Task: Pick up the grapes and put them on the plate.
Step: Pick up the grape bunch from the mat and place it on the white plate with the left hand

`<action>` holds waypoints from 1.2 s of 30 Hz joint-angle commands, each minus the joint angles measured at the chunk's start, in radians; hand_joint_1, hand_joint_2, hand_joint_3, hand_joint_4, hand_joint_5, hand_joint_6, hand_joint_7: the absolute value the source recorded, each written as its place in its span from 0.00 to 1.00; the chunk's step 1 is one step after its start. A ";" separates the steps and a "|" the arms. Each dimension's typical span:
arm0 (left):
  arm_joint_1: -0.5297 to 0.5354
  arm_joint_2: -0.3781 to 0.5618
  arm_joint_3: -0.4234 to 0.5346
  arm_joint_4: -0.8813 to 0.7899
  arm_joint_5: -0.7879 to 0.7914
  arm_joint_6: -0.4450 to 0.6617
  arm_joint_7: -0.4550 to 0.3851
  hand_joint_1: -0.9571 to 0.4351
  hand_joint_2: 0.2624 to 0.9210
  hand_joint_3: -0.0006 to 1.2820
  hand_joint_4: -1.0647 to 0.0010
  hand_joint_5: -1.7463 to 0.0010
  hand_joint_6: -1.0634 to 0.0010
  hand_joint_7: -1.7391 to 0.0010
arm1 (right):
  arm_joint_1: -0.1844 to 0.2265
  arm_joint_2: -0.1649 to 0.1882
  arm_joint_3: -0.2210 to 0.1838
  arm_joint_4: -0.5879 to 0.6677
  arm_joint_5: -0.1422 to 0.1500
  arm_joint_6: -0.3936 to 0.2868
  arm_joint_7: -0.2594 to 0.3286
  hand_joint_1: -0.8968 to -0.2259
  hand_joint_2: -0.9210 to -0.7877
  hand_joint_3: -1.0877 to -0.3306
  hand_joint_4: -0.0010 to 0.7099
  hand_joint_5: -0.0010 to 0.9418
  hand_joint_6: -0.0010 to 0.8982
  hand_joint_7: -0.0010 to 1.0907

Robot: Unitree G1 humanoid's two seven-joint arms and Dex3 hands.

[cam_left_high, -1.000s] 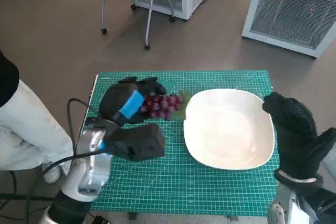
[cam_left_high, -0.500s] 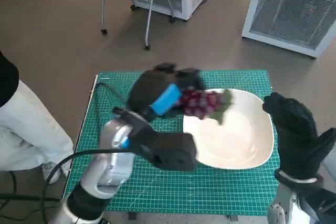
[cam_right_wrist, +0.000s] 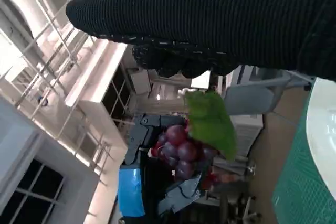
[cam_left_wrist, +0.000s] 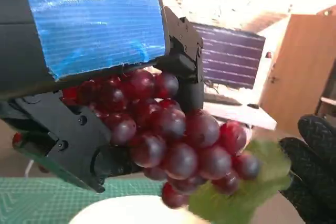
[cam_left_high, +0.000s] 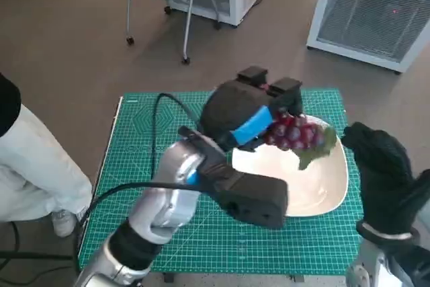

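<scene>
A second ago our left hand [cam_left_high: 245, 115] was above the worktop [cam_left_high: 134, 166] by its left side, closed on the grapes [cam_left_high: 292, 132]. We have since lifted the bunch higher and carried it toward the right edge; it now hangs above the plate [cam_left_high: 316, 189], green leaf dangling.

- Head view: steeply down on the green mat [cam_left_high: 134, 159].
- Left wrist view: close behind the left hand [cam_left_wrist: 89, 51].
- Both wrist views share the grapes [cam_left_wrist: 173, 140] [cam_right_wrist: 178, 153].
</scene>
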 commanded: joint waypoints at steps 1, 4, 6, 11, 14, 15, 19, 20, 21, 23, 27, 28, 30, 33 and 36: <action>-0.028 -0.022 -0.008 -0.008 0.005 -0.002 -0.008 0.74 0.41 0.81 0.65 0.01 0.62 0.02 | 0.029 0.006 0.000 -0.006 -0.004 0.011 -0.005 0.72 0.00 0.68 0.64 0.51 0.27 0.80; -0.025 -0.035 -0.008 -0.013 -0.003 -0.001 -0.016 0.71 0.48 0.74 0.65 0.03 0.64 0.05 | 0.031 0.007 -0.001 -0.008 -0.009 0.008 -0.009 0.73 0.00 0.68 0.64 0.51 0.27 0.80; -0.026 -0.045 -0.007 -0.010 -0.012 0.000 -0.023 0.70 0.46 0.73 0.62 0.05 0.59 0.09 | 0.032 0.008 -0.002 -0.008 -0.009 0.007 -0.010 0.73 0.00 0.68 0.64 0.51 0.27 0.80; -0.033 -0.064 -0.008 0.011 -0.027 -0.007 -0.032 0.69 0.37 0.73 0.54 0.04 0.45 0.23 | 0.034 0.008 -0.004 -0.008 -0.008 0.007 -0.013 0.73 0.00 0.68 0.64 0.51 0.27 0.80; -0.038 -0.070 -0.012 0.026 -0.027 -0.011 -0.036 0.69 0.41 0.69 0.53 0.08 0.48 0.20 | 0.038 0.010 -0.004 -0.014 -0.009 0.008 -0.015 0.73 0.00 0.68 0.64 0.51 0.28 0.80; -0.041 -0.071 -0.013 0.033 -0.027 -0.013 -0.036 0.69 0.42 0.68 0.52 0.08 0.47 0.22 | 0.039 0.010 -0.003 -0.017 -0.008 0.008 -0.015 0.73 0.00 0.67 0.64 0.51 0.28 0.80; -0.050 -0.077 -0.019 0.062 -0.024 -0.015 -0.040 0.69 0.47 0.63 0.53 0.05 0.43 0.30 | 0.044 0.012 -0.002 -0.026 -0.007 0.011 -0.017 0.73 0.00 0.67 0.64 0.51 0.27 0.80; -0.053 -0.078 -0.021 0.070 -0.022 -0.015 -0.040 0.69 0.49 0.61 0.52 0.05 0.43 0.32 | 0.045 0.013 -0.002 -0.028 -0.006 0.012 -0.017 0.73 0.00 0.66 0.64 0.51 0.27 0.80; -0.056 -0.079 -0.023 0.077 -0.021 -0.014 -0.041 0.69 0.51 0.58 0.52 0.06 0.43 0.33 | 0.045 0.013 -0.002 -0.029 -0.005 0.013 -0.017 0.73 0.00 0.66 0.64 0.51 0.27 0.80; -0.059 -0.082 -0.026 0.092 -0.023 -0.015 -0.043 0.69 0.56 0.53 0.50 0.07 0.42 0.35 | 0.047 0.014 -0.003 -0.030 -0.002 0.014 -0.016 0.73 0.00 0.66 0.64 0.51 0.27 0.80; -0.061 -0.090 -0.019 0.119 -0.055 -0.022 -0.059 0.69 0.71 0.41 0.52 0.11 0.46 0.33 | 0.046 0.014 -0.006 -0.026 0.002 0.013 -0.014 0.73 0.00 0.66 0.64 0.51 0.27 0.80; -0.061 -0.093 -0.017 0.126 -0.067 -0.023 -0.065 0.69 0.75 0.39 0.53 0.12 0.48 0.31 | 0.046 0.014 -0.007 -0.024 0.003 0.013 -0.013 0.73 0.00 0.66 0.65 0.51 0.27 0.80; -0.061 -0.096 -0.015 0.138 -0.084 -0.021 -0.075 0.71 0.81 0.34 0.54 0.15 0.54 0.30 | 0.046 0.014 -0.008 -0.023 0.005 0.012 -0.011 0.73 0.00 0.66 0.65 0.50 0.28 0.80; -0.063 -0.097 -0.022 0.150 -0.086 -0.007 -0.086 0.70 0.85 0.22 0.56 0.35 0.61 0.54 | 0.046 0.015 -0.008 -0.025 0.005 0.012 -0.012 0.73 0.00 0.67 0.65 0.50 0.28 0.80; -0.064 -0.096 -0.031 0.163 -0.077 0.001 -0.087 0.55 0.88 0.08 0.63 0.72 0.60 0.80 | 0.047 0.016 -0.008 -0.027 0.004 0.012 -0.013 0.73 0.00 0.67 0.65 0.50 0.28 0.80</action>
